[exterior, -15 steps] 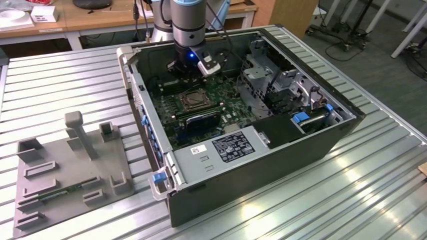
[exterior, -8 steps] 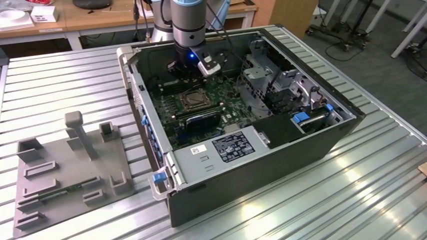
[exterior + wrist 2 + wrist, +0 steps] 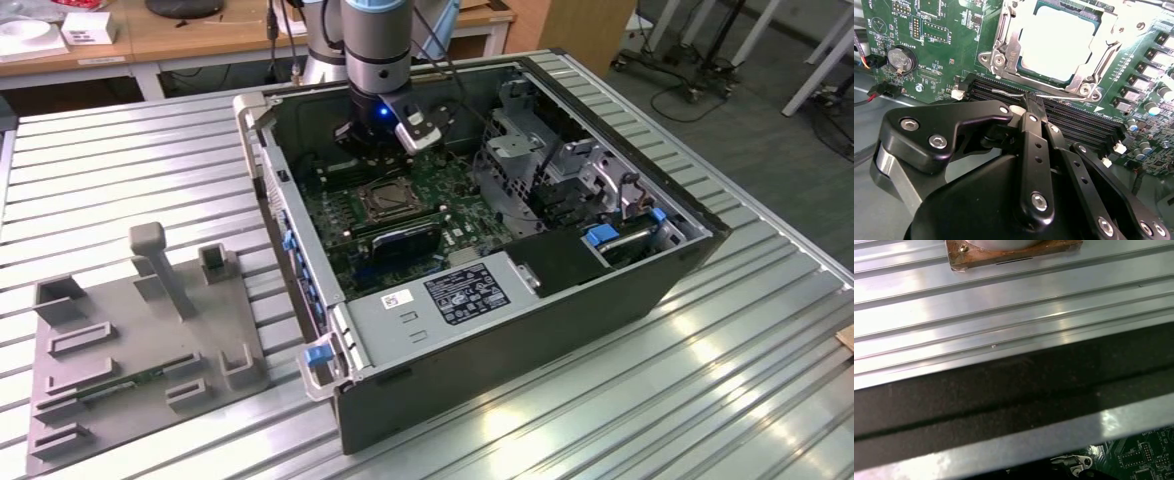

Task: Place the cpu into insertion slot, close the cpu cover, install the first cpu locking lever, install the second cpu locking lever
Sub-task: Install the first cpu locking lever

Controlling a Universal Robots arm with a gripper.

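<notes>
The cpu [image 3: 1056, 42], a bright silver square, lies in the insertion slot [image 3: 387, 200] on the green board. The cpu cover [image 3: 1005, 42], a silver frame, lies flat around it. A thin wire locking lever [image 3: 1006, 92] runs along the socket's near edge, between the socket and the black memory slots. My gripper [image 3: 1031, 102] has its black fingers [image 3: 1029, 150] pressed together, shut, with the tips at the end of this lever; I cannot tell whether they pinch it. In the exterior view my gripper [image 3: 374, 160] reaches down into the open computer case, just behind the socket.
Long black memory slots [image 3: 1074, 122] lie right under the fingertips. A coin battery [image 3: 901, 57] and red and black cables [image 3: 876, 92] sit beside them. The drive cage [image 3: 534, 150] stands to the exterior view's right. A grey fixture plate [image 3: 134, 340] lies on the slatted table [image 3: 1004, 305].
</notes>
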